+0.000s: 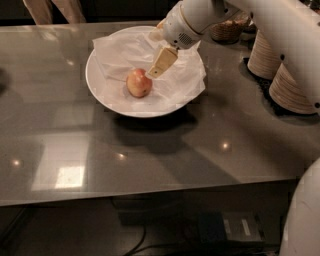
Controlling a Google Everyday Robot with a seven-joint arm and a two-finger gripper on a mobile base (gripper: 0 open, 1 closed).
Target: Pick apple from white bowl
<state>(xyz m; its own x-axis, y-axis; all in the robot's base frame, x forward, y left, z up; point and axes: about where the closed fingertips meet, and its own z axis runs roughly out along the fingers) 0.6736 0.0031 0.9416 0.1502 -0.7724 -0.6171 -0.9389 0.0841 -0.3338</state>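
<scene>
The apple (139, 83), small and yellow-orange with a red blush, lies in the white bowl (96, 85) on its crumpled white paper lining, left of centre. The bowl stands on the grey table at the back middle. My gripper (153, 55) reaches in from the upper right over the bowl and is open and empty. Its lower tan finger (161, 62) points down-left, with the tip just right of and above the apple, apart from it. The white arm fills the upper right.
Two stacks of tan paper bowls (285, 87) stand at the right on a dark mat. A wicker basket (227, 30) sits behind the arm. A person's legs (50, 9) show beyond the far edge. The table's front edge (150, 192) runs across low.
</scene>
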